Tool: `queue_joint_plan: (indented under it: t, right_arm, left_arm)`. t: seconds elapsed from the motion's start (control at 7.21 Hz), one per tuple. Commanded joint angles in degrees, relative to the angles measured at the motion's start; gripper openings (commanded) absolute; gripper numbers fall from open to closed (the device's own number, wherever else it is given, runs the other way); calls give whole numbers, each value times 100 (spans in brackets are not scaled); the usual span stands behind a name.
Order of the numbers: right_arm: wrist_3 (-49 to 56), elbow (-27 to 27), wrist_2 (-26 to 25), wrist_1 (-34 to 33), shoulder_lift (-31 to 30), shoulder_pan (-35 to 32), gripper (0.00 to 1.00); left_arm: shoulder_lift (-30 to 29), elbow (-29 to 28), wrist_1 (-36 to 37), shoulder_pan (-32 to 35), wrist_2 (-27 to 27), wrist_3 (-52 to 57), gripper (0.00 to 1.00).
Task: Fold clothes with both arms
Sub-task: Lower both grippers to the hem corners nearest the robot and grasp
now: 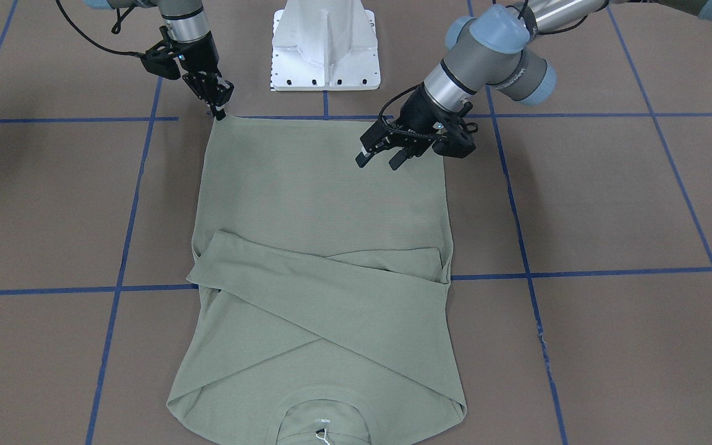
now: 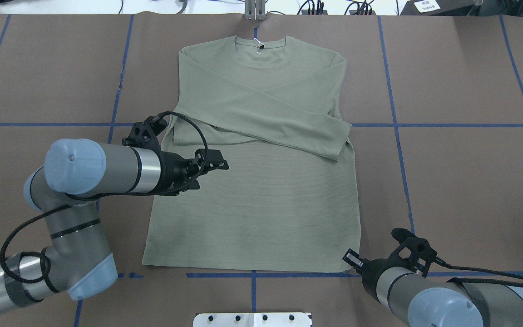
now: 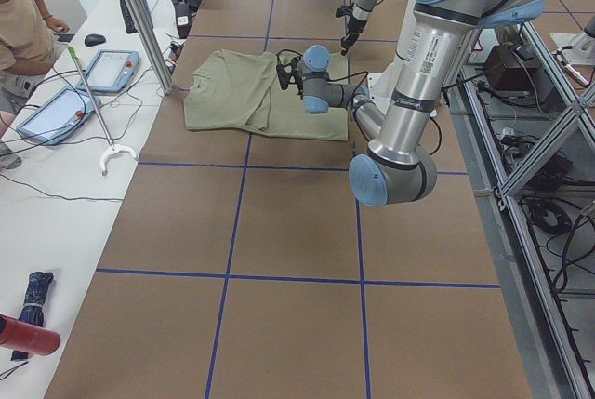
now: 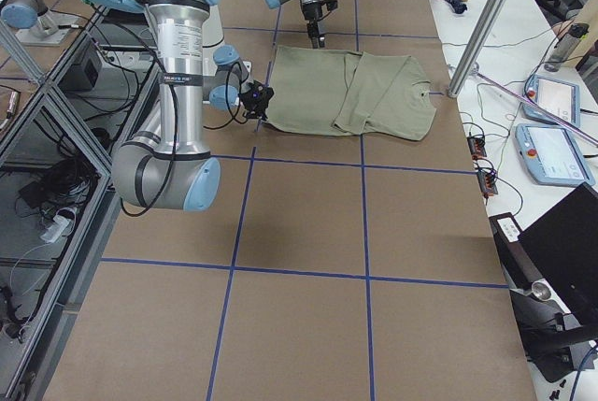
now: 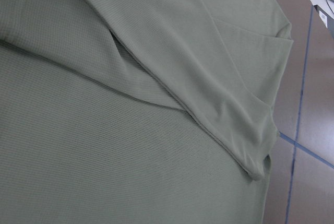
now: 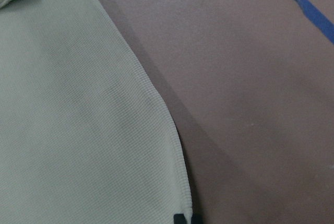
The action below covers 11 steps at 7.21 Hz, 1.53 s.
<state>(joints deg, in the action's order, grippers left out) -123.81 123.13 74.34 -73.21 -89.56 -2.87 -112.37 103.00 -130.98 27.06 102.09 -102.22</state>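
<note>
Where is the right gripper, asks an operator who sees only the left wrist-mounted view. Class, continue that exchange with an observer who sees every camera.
Observer: The right gripper has its tips at the hem corner of the shirt on the robot's right. Whether it has pinched the cloth, I cannot tell.
Operator: And my left gripper's jaws?
Observer: The left gripper is open over the shirt's body and holds nothing.
Operator: Which way does the shirt lie?
Observer: Its white neck tag is at the end far from the robot, with the hem nearest the robot.
</note>
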Motion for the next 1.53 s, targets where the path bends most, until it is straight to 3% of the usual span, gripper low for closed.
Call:
queue_joint_plan:
  t: [0.0, 0.28, 0.42, 0.97, 1.11, 1.25, 1.39]
  right_arm:
    - [14, 44, 2, 0, 8, -30, 0]
    - [14, 27, -7, 0, 8, -21, 0]
    - [14, 27, -7, 0, 43, -12, 0]
    - [23, 53, -7, 0, 61, -21, 0]
    - [23, 53, -7, 0, 52, -21, 0]
    - [23, 53, -7, 0, 44, -21, 0]
    - [23, 62, -7, 0, 52, -30, 0]
  left_arm:
    - [519, 1112, 2095, -865, -855, 26, 99]
    - [1302, 1161, 2182, -1001, -866, 17, 95]
    - [1401, 1169, 2208, -1001, -858, 17, 88]
    - [1674, 1223, 2226, -1379, -814, -44, 80]
    - [1700, 1240, 2217, -1423, -805, -53, 72]
    - [1700, 1240, 2217, -1475, -805, -79, 51]
    - [1692, 1266, 2217, -1476, -788, -88, 5]
